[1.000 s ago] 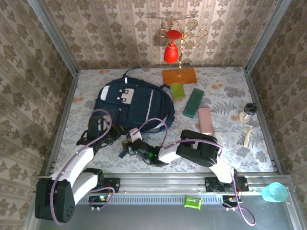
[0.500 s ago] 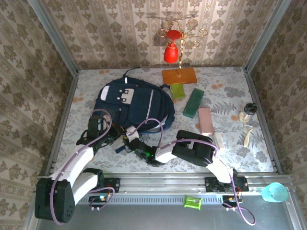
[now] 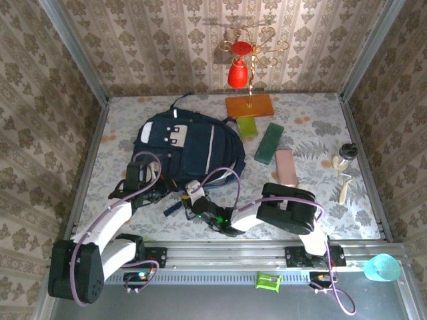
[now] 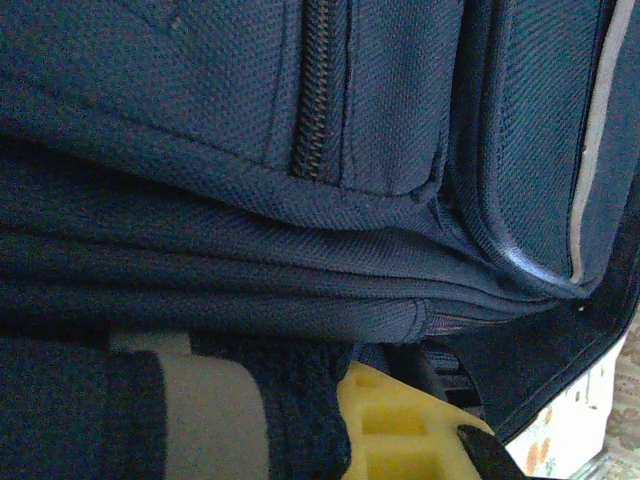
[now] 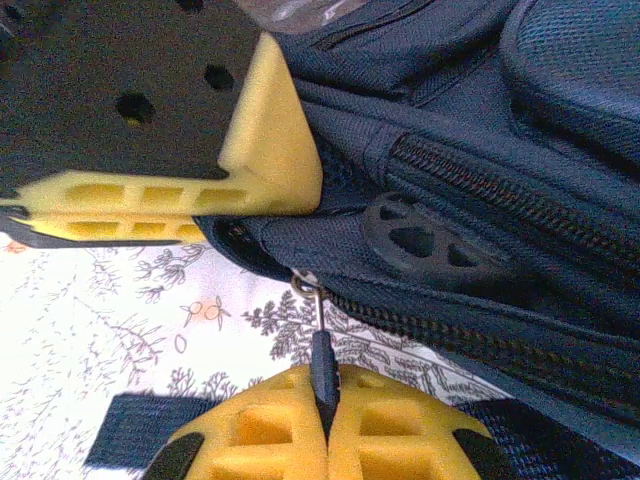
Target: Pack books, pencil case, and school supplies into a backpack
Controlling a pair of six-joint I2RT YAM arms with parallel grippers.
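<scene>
Orange slab (image 3: 249,105): far centre of the table, flat, bearing a gold stem (image 3: 251,80).
Red bell (image 3: 238,73): hangs from the stem's curled gold top.
Small jar (image 3: 345,155): right edge, upright.
Pale utensil (image 3: 344,189): just near of the jar, lying flat.
Turquoise cup (image 3: 381,267): near right corner, off the cloth.
Green piece (image 3: 268,281): on the near rail.
Cloth (image 3: 320,133): pale, leaf-printed.

Right gripper (image 5: 325,400) jaws pinched together — left arm (image 3: 107,220) stretched forward.

The bench (image 3: 115,143) lies open left of the backpack (image 3: 190,143); right of it stand the orange slab (image 3: 249,105), light green piece (image 3: 247,127), dark green piece (image 3: 269,143) and pink piece (image 3: 287,168).
</scene>
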